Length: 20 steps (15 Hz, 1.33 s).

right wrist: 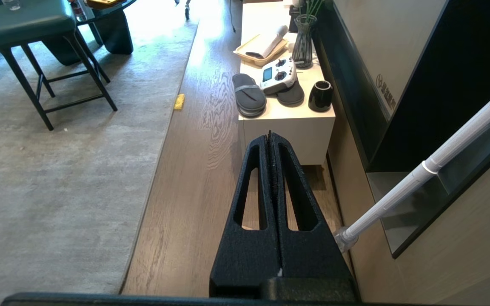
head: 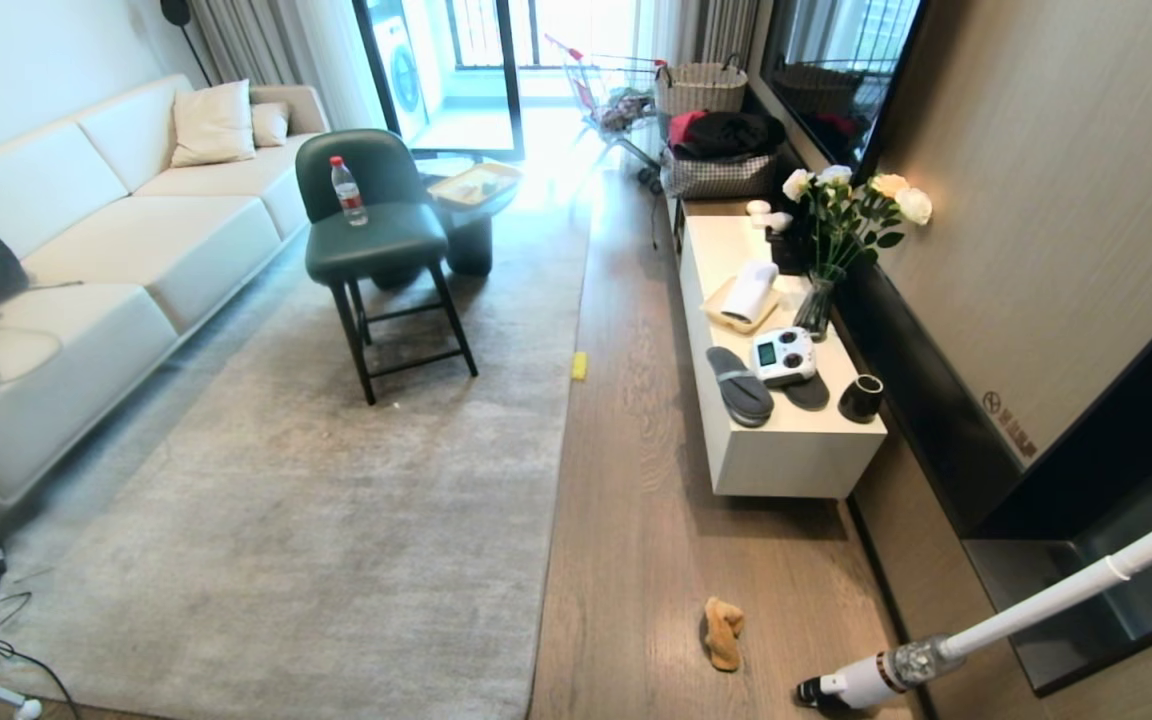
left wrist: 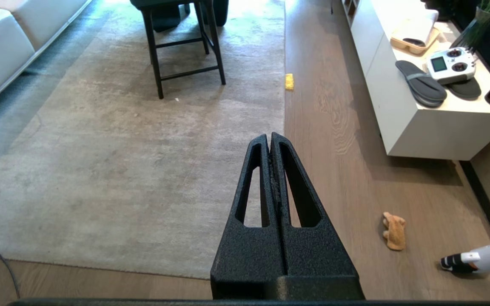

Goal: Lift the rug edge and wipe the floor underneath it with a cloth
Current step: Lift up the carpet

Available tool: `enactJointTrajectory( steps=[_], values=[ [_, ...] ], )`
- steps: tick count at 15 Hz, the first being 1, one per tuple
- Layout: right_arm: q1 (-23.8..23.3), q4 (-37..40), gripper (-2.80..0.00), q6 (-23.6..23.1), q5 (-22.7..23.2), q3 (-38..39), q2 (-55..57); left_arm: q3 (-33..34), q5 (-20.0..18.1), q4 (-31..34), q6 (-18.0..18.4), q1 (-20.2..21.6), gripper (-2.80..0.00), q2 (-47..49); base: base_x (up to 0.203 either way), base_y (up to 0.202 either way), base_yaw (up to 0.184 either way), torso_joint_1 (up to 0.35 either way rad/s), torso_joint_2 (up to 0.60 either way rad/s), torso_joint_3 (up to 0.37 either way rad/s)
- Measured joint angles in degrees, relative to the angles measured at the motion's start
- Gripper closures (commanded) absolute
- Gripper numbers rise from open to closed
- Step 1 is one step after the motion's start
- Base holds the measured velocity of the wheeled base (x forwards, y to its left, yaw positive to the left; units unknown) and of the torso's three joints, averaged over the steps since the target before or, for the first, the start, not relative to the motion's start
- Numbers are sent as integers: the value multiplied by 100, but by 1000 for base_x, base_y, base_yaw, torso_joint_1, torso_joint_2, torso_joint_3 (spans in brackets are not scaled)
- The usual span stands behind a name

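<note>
Rug (head: 316, 480) lies flat mid-frame; cloth (head: 723, 632) on the floor (head: 636, 520) lower right. A tray (head: 726, 312) holds what looks like a rolled towel (head: 751, 290). Left gripper (left wrist: 270, 137) and right gripper (right wrist: 270, 136): jaws closed, empty.

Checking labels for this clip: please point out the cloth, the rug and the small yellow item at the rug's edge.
cloth (head: 723, 633), head view, middle of the orange-tan rag.
rug (head: 356, 520), head view, open pile near its centre.
small yellow item (head: 579, 365), head view, its middle.

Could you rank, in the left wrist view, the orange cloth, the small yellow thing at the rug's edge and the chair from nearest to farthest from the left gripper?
From the shut left gripper:
1. Cloth, on bare floor.
2. Yellow thing, at the rug's edge.
3. Chair, on the rug.
</note>
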Motion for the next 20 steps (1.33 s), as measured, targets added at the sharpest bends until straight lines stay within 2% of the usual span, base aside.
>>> enactJointTrajectory(
  steps=[20],
  values=[
    [0, -3, 0, 0, 0, 0, 0, 0, 1, -1, 5, 0, 0, 0, 0, 0, 0, -134, 328, 190]
  ],
)
